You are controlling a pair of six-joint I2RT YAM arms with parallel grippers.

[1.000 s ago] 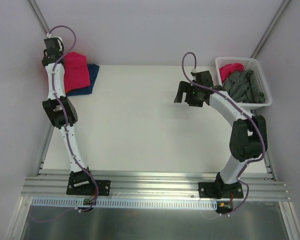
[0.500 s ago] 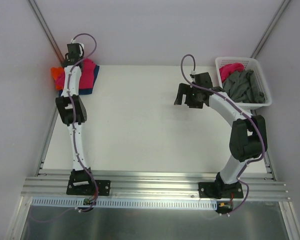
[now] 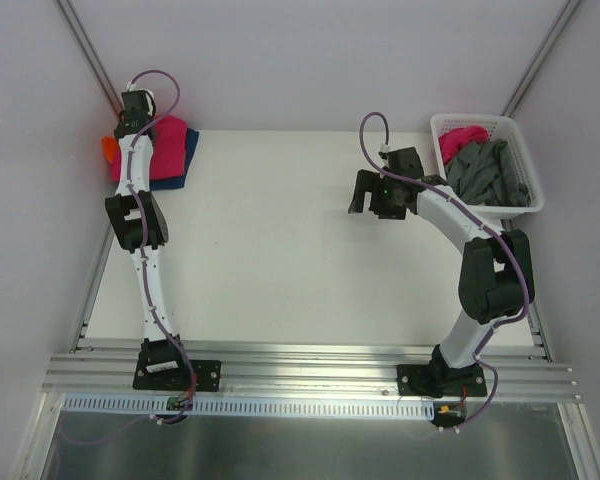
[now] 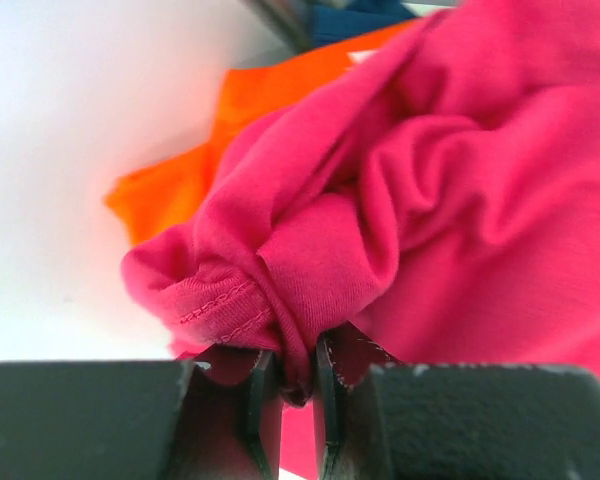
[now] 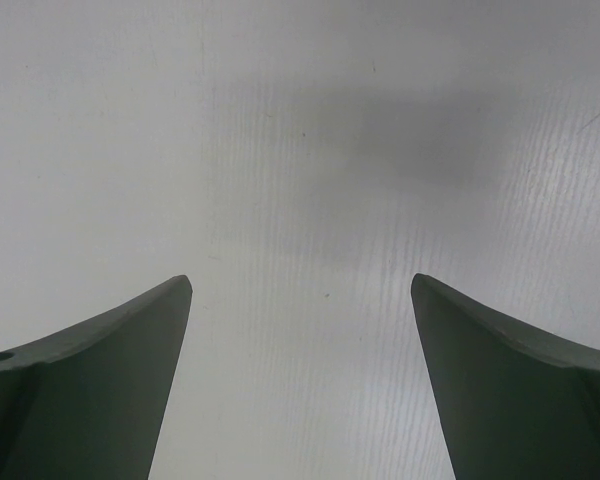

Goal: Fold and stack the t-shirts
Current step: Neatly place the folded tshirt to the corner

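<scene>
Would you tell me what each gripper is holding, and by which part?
The left gripper pinches a bunched fold of the pink t-shirt beside its stitched hem; the right gripper is open, holding nothing.

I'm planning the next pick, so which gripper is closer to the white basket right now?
Right. The right gripper hangs open over the table just left of the basket; the left gripper is across the table at the far-left corner, shut on the pink t-shirt.

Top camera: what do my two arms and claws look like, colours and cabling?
Both the left arm and right arm have white links and black joint housings. A thin purple cable runs along each, looping above the wrist. The right claw has dark grey tapered fingers; the left claw is black.
</scene>
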